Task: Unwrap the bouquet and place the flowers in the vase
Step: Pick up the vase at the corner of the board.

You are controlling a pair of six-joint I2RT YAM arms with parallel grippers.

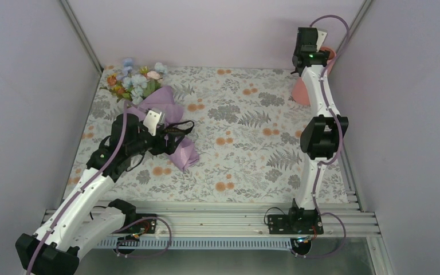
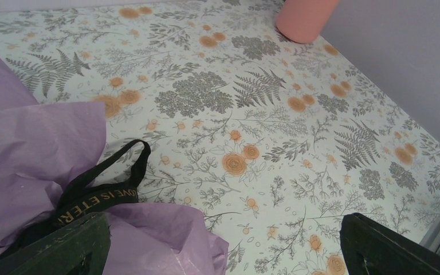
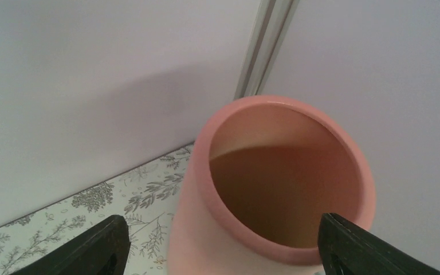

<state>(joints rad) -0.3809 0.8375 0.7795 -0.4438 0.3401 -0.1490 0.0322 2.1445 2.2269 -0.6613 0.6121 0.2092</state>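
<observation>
Left claw point(image 2: 226, 220): fully spread, empty; bouquet point(image 1: 160, 109) just at my left finger, long axis running to the far-left corner.
Right claw point(image 3: 223, 220): spread, empty, above vase point(image 3: 203, 172), far-right corner.

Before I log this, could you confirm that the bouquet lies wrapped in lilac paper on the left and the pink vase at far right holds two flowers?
Not quite: the vase is empty, as the right wrist view into its mouth shows. The bouquet does lie wrapped in lilac paper on the left.
</observation>
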